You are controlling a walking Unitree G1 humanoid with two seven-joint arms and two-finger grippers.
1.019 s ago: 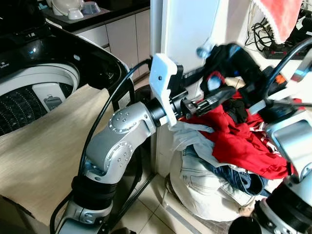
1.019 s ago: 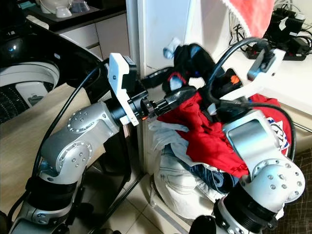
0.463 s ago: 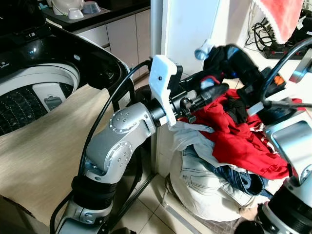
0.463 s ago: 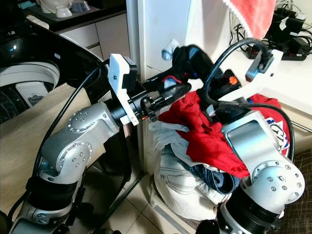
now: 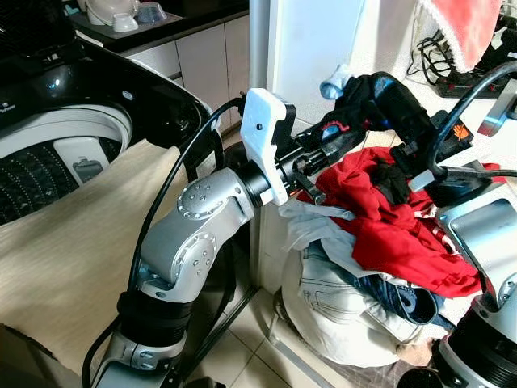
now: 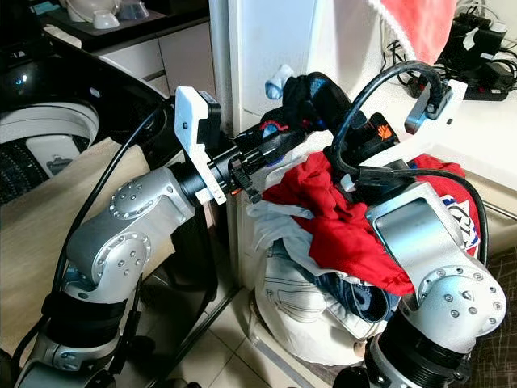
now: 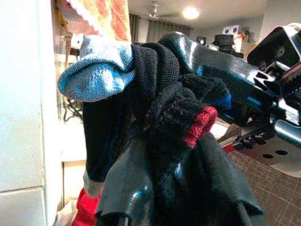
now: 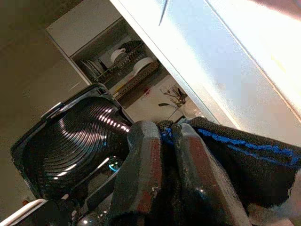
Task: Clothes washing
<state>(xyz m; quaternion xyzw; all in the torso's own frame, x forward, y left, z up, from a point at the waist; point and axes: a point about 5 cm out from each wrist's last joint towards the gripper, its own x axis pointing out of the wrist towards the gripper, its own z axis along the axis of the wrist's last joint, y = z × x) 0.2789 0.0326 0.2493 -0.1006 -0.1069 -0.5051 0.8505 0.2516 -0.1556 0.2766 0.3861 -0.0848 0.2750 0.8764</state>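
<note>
A black garment (image 5: 363, 93) with a light-blue end (image 5: 333, 82) and red trim hangs in the air above the laundry pile. My right gripper (image 5: 386, 99) comes up from the right and is shut on it; black cloth with blue stitching (image 8: 244, 150) sits between its fingers (image 8: 141, 155). My left gripper (image 5: 338, 136) reaches in from the left, just under the garment, and is shut on its black, red-trimmed fold (image 7: 200, 125). The top-loading washing machine (image 5: 56, 133) stands open at the left.
A beige cloth (image 5: 73, 242) drapes over the washer's front edge. Below the grippers lies a pile with a red garment (image 5: 396, 222), jeans and a white bag (image 5: 331, 307). A white cabinet panel (image 5: 307, 48) stands behind. Cables and a red-white cloth (image 5: 464, 28) sit at the back right.
My left gripper has barely moved. The right gripper, still holding the garment, has also barely moved.
</note>
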